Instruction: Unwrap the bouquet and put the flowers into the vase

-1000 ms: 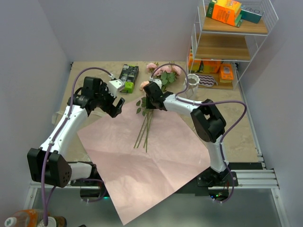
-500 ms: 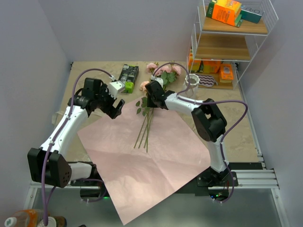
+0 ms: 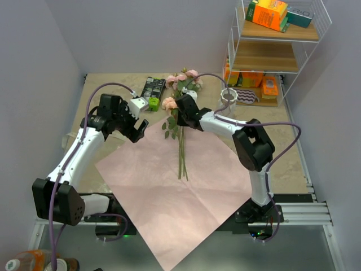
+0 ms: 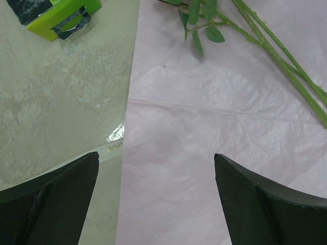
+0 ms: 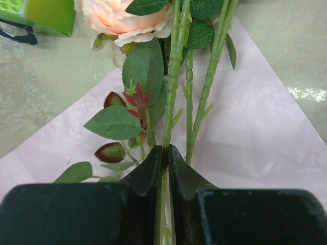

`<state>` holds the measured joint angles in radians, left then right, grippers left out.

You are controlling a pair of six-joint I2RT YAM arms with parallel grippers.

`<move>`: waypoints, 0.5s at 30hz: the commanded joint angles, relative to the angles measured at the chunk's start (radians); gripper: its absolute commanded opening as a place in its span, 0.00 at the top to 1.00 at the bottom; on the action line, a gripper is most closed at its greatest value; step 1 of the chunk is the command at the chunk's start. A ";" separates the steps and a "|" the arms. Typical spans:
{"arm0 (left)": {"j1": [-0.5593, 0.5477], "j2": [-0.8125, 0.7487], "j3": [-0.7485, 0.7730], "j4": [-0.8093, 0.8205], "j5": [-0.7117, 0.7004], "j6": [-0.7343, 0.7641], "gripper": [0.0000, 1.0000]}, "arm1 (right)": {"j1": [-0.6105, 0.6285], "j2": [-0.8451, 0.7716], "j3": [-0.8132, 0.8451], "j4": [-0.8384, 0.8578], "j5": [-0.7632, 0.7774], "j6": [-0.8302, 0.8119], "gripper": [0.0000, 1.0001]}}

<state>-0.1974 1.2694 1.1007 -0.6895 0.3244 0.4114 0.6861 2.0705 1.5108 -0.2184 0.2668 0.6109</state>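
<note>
- Half done: paper [image 3: 169,214] is spread flat, the flowers [image 3: 181,93] held across its far corner.
- One stem [image 5: 172,76] is clamped by the right gripper [image 5: 164,153]; left gripper [image 4: 156,163] is held wide apart.
- The vase [image 3: 228,97], nearby, is not yet filled.

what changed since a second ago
The right gripper closed on the pink flowers on thin green stems and swung them: stem ends now point toward the arms' bases, blooms farther away. The unfolded pale pink paper sheet slid slightly right. The left gripper stayed open, unmoved.
</note>
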 commanded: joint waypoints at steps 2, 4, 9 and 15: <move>0.004 -0.031 0.016 0.015 0.007 0.001 0.01 | 0.006 -0.188 -0.058 0.102 0.018 -0.002 0.94; 0.004 -0.031 0.019 0.012 0.010 -0.002 0.01 | 0.010 -0.236 -0.079 0.112 0.020 -0.002 0.94; 0.004 -0.031 0.028 0.004 0.015 -0.005 0.01 | 0.030 -0.329 -0.119 0.155 0.026 -0.007 0.95; 0.004 -0.033 0.033 -0.002 0.011 -0.010 0.01 | 0.055 -0.481 -0.179 0.171 0.043 -0.039 0.96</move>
<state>-0.1974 1.2636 1.1011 -0.6918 0.3252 0.4107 0.7280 1.6978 1.3689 -0.1074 0.2783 0.6025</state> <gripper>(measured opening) 0.992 0.078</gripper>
